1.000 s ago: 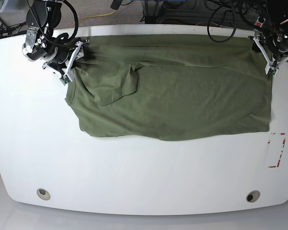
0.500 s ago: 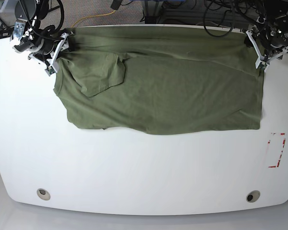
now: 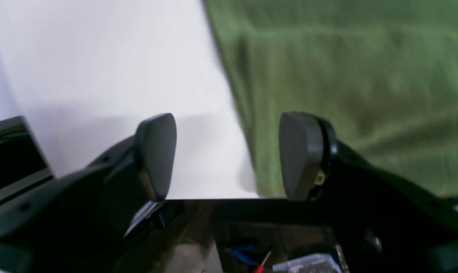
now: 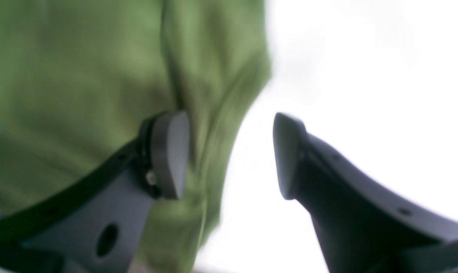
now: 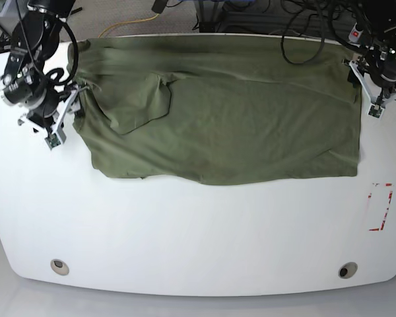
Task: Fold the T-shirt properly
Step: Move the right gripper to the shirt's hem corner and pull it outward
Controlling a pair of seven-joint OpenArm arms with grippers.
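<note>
Base view shows the T-shirt [image 5: 224, 112] spread across the far half of the bench [image 5: 185, 238], one sleeve flopped inward. Both grippers' fingers [image 3: 155, 155] stand apart, holding nothing (wrist views blurred). A shallow pinch could bunch the hem unevenly.

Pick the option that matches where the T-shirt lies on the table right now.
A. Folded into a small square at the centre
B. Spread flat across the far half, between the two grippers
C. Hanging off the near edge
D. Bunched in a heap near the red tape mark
B: the T-shirt lies spread over the far part of the table, with the left gripper and right gripper open at its two ends.
</note>
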